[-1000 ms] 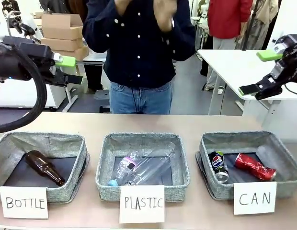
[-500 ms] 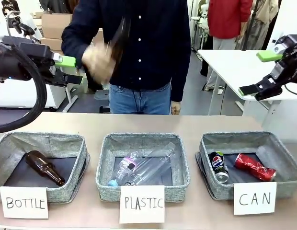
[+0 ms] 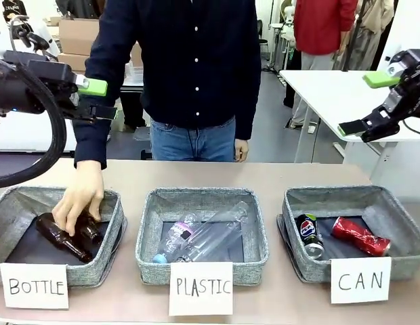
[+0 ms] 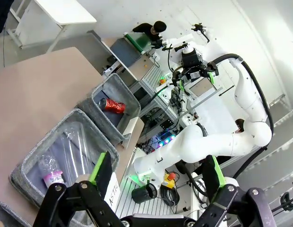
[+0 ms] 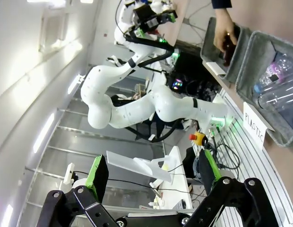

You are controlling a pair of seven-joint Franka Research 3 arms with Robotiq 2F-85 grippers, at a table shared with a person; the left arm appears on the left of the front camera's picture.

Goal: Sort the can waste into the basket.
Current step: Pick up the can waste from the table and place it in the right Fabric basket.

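Two cans lie in the grey basket [image 3: 332, 194] marked by the white CAN card [image 3: 360, 279] at front right: a dark blue-black can [image 3: 307, 234] on the left and a red can [image 3: 360, 236] on the right. High above that basket, my right gripper [image 3: 363, 103] hangs open and holds nothing. My left gripper [image 3: 103, 99] is open and bare too, up at the left above the BOTTLE basket. The left wrist view looks past my left gripper [image 4: 157, 172] to the red can [image 4: 111, 105] in its basket [image 4: 120, 91]. In the right wrist view my right gripper [image 5: 152, 172] stands wide.
A person stands at the far side. One hand [image 3: 80, 202] reaches into the BOTTLE basket [image 3: 61, 196], resting on two brown bottles [image 3: 61, 237]. The middle PLASTIC basket [image 3: 200, 196] holds clear plastic bottles [image 3: 196, 237]. A white table [image 3: 332, 88] stands behind on the right.
The person's hand swung down with a brown bottle and now rests inside the BOTTLE basket beside the first bottle. Both arms and the cans have not moved.
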